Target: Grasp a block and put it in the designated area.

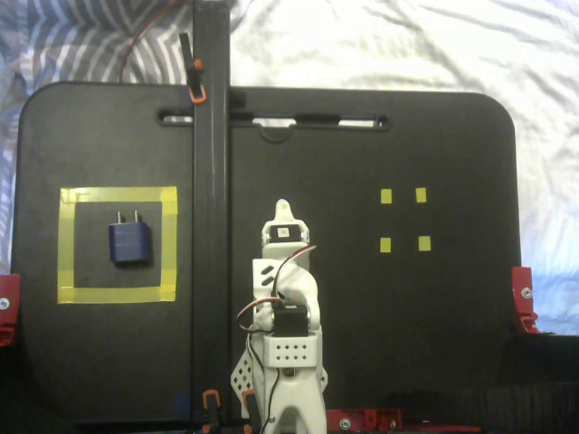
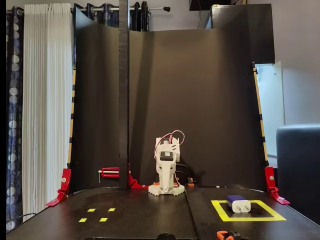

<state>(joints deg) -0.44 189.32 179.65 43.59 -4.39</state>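
Note:
The block (image 1: 130, 243) is a small navy-blue cube with two short prongs, and it lies inside the designated area (image 1: 118, 194), a yellow tape square at the left of the black board. In the low front fixed view the block (image 2: 238, 203) rests within the same tape outline (image 2: 248, 218) at the right. My gripper (image 1: 283, 210) belongs to the white arm, which is folded at the board's middle, well apart from the block. Seen from the front, the gripper (image 2: 166, 188) points down with its fingers together and nothing between them.
Four tiny yellow markers (image 1: 386, 196) sit on the side opposite the square, also seen low at the left (image 2: 91, 210). A flat black strip lies between arm and square. Red clamps (image 1: 522, 298) hold the board's edges; a black backdrop (image 2: 200, 100) rises behind the arm.

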